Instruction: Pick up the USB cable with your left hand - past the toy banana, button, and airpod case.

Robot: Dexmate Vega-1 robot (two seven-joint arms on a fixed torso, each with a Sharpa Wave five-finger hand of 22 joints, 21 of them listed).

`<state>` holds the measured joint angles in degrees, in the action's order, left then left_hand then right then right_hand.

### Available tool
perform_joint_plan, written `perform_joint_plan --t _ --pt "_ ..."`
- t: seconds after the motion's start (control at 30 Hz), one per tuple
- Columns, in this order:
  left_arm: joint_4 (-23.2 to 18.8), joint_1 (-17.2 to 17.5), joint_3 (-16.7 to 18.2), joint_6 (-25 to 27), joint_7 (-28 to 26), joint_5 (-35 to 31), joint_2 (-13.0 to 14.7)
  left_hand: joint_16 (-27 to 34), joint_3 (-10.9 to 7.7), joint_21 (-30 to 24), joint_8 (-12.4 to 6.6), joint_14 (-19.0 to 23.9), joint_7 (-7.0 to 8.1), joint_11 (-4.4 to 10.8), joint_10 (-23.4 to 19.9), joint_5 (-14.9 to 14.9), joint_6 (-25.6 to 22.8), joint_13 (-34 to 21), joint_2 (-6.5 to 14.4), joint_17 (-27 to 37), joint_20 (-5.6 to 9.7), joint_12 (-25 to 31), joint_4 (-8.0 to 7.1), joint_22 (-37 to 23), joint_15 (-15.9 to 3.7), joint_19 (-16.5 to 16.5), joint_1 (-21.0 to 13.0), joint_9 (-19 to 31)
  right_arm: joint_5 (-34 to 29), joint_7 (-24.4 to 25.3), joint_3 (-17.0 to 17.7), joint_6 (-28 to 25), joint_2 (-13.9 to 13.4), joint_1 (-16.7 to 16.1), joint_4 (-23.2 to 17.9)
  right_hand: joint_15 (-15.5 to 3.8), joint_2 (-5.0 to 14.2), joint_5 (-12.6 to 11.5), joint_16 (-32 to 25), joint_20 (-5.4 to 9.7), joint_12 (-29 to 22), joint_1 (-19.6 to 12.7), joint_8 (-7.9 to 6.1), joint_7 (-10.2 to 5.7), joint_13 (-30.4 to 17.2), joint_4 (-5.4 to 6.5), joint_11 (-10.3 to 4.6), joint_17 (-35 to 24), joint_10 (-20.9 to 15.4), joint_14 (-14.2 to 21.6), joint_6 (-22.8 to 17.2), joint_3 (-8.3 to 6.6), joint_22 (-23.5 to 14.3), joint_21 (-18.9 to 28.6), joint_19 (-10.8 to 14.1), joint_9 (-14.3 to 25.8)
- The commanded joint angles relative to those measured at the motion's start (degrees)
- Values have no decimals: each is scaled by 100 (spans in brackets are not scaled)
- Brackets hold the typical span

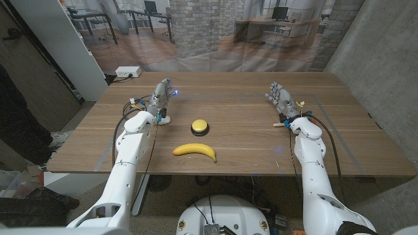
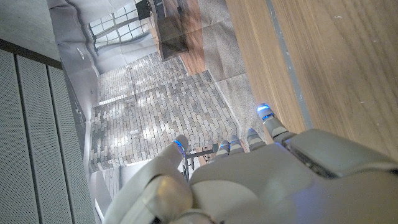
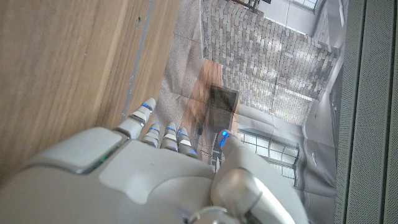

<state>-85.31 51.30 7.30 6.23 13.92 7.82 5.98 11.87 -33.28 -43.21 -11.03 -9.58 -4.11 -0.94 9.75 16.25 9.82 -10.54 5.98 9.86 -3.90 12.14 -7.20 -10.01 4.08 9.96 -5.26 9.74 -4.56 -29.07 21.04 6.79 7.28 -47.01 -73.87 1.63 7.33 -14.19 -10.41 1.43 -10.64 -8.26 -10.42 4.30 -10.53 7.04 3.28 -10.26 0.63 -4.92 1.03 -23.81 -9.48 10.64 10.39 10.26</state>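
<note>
A yellow toy banana lies near the table's front edge, in the middle. Just behind it sits a yellow button on a dark base. My left hand stands upright on its edge to the left of the button, with its fingers apart and holding nothing. A small white object lies by that hand's wrist; I cannot tell what it is. My right hand stands upright at the right, its fingers spread and empty. I cannot make out a USB cable or an airpod case.
The wooden table has bare wood between and behind the hands. A small tan thing lies by my right wrist. A white power strip lies on the table's back left corner. A person in dark clothes stands at the left edge.
</note>
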Motion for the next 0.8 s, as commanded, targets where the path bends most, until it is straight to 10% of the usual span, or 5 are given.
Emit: perform_joint_plan --t 0.03,0.8 --pt "-407 -25 152 676 -103 -300 -147 44 -29 13 -43 83 -63 -83 48 -34 54 -10 197 9 -46 71 77 -16 27 382 -92 28 -176 -147 189 35 138 73 73 -3 90 -6 -41 -7 -45 -7 -46 58 -21 7 59 -31 -12 -39 7 -37 -26 35 39 25" --pt "-1132 -288 61 2221 44 -877 217 33 -90 60 -67 396 -164 -219 -301 -141 -294 -21 148 16 -127 132 277 -26 68 196 -297 39 -232 -197 291 118 175 162 254 3 75 -1 -40 -15 -48 1 -47 63 -22 -2 69 -29 -21 -36 4 -44 -26 36 42 25"
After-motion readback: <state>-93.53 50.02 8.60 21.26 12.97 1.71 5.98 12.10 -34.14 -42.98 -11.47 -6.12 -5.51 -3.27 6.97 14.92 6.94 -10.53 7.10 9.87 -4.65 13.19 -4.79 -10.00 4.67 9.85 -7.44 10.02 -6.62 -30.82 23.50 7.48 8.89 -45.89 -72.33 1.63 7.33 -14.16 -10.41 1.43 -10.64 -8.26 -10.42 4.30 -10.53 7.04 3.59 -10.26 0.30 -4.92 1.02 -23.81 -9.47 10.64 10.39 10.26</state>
